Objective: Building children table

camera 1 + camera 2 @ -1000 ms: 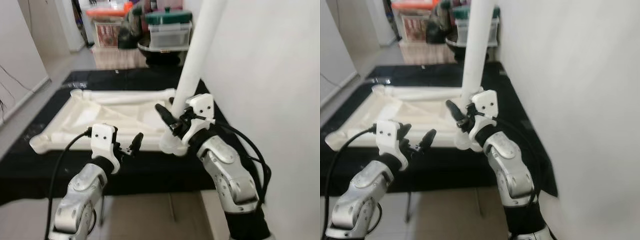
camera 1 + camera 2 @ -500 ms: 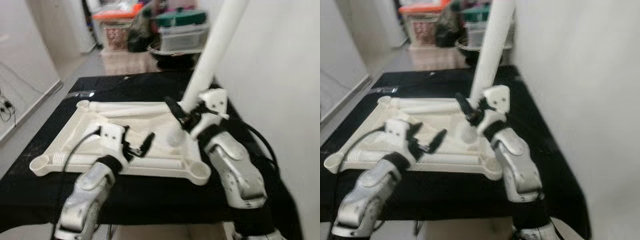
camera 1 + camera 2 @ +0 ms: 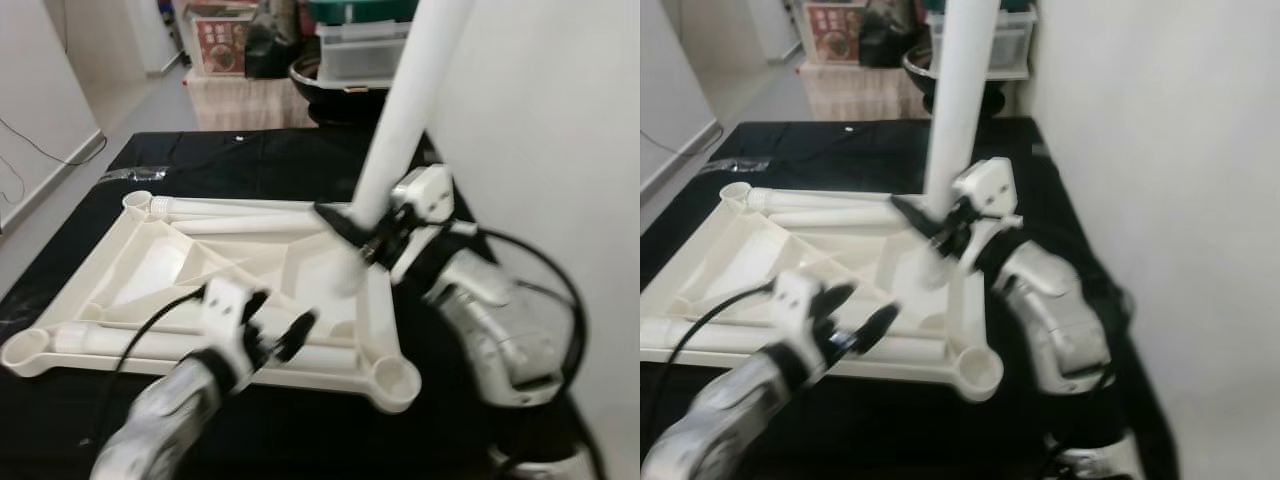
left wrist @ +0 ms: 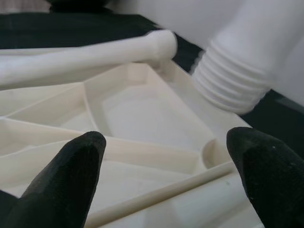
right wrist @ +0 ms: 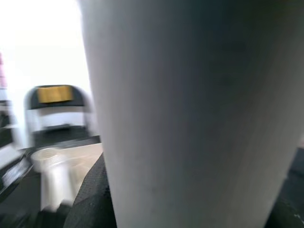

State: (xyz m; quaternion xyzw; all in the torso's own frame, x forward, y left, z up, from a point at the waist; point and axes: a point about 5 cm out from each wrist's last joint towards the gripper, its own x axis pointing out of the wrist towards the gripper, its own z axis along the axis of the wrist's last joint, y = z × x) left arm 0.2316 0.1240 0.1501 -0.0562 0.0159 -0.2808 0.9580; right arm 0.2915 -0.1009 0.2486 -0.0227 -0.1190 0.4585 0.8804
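Fingers of the left gripper (image 3: pixel 280 336) hang spread and empty over the near rail of the upside-down tabletop frame (image 3: pixel 150 270) on black cloth (image 3: pixel 250 160). Beyond, the right gripper (image 3: pixel 360 240) clamps 1 white table leg (image 3: pixel 405 110), threaded end low, probably heading for the near corner socket (image 3: pixel 393 380).

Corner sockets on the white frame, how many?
3: the far left socket, the near left socket, the near right socket. The far right corner is hidden behind the right gripper and its leg.
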